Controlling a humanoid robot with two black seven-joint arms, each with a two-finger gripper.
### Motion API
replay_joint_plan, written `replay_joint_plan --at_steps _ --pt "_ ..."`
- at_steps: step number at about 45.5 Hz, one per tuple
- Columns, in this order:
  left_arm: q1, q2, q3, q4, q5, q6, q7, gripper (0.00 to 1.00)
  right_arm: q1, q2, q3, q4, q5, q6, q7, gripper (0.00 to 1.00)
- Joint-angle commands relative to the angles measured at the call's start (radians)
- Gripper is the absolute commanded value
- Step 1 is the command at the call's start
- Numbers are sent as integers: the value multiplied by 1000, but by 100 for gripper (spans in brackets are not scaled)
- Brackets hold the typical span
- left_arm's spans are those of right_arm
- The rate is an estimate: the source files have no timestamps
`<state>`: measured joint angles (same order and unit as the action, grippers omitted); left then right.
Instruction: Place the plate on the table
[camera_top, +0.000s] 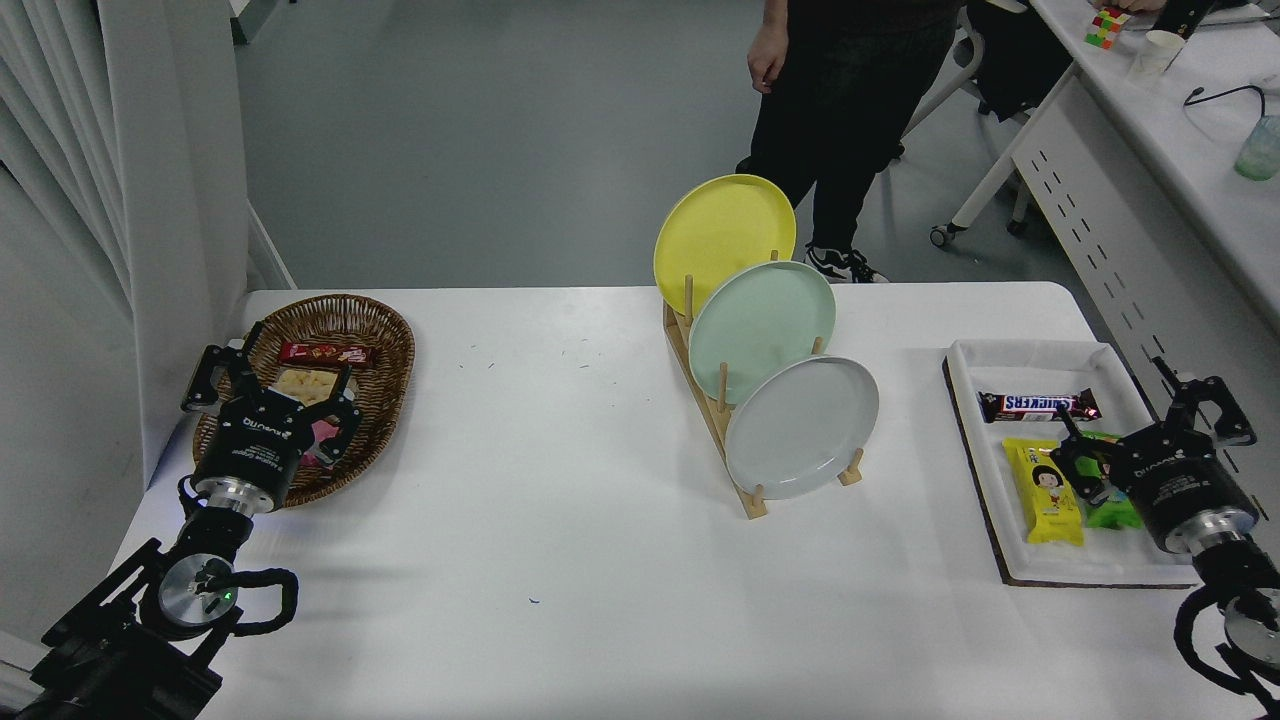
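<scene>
Nearest, at lower left: left gripper (275, 385) parked over the wicker basket (385, 330) of snacks, fingers spread, holding nothing. At lower right: right gripper (1150, 430) hovering above the white tray (1020, 355) with its snack bars, fingers apart, likewise empty.

Mid-table, between the two: wooden rack (745, 495) running diagonally away from the camera, three plates standing on edge in its slots. Front slot, closest to the camera: the plate (802, 427), pale grey, tilted back against its pegs, face turned toward the right and front. Behind it the mint green plate (762, 330), then the yellow plate (724, 240) farthest back.

Key relation: grey plate lying to the left of the right gripper and slightly farther away, near but clearly apart; much farther from the left gripper. Right arm probably the better placed. Rim standing near vertical, so likely a pinch on the upper right edge, then a lift clear of the pegs. Bare table (560, 560) in front of the rack free for setting down.

Beyond the far edge: a person (850, 110) standing.
</scene>
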<state>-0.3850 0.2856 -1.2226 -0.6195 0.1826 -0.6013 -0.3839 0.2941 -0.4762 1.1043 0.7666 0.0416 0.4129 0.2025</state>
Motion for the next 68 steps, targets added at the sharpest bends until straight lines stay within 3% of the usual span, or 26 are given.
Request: replay_joint_plan --at_steps 1,37,54,68 --pt "0 1 0 0 1 2 0 98 -3 5 -18 2 -12 0 0 100" --pt "0 0 0 0 0 2 0 98 46 70 -8 -1 -45 0 0 100" --pt "0 0 0 0 0 2 0 98 83 -13 8 2 -52 12 0 100" --pt "0 0 0 0 0 2 0 98 69 8 42 -3 -48 7 0 100"
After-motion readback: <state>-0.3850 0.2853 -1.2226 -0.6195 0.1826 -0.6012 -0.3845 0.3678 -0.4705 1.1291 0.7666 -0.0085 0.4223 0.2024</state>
